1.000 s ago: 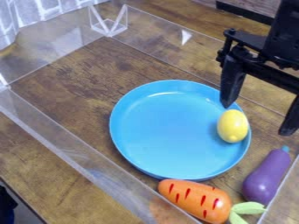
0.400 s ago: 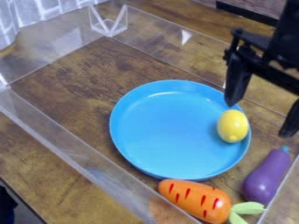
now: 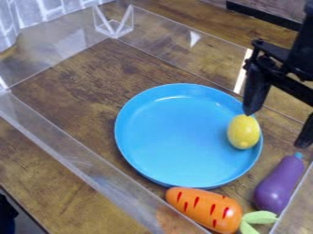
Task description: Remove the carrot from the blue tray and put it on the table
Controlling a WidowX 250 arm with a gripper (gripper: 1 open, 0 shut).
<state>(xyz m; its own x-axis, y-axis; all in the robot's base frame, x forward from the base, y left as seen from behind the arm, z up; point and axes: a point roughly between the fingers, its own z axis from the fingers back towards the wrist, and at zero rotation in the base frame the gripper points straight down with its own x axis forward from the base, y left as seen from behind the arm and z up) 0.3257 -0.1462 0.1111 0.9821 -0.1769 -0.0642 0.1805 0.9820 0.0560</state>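
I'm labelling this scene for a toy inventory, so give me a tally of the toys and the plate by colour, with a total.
Orange: 1, the carrot, with a green leafy end
Purple: 1, the eggplant
Yellow: 1, the rounded toy on the plate
Blue: 1, the round plate
Total: 4

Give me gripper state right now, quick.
Gripper: open, fingers spread, holding nothing; it hangs above the right side of the picture, near the yellow toy and the eggplant.
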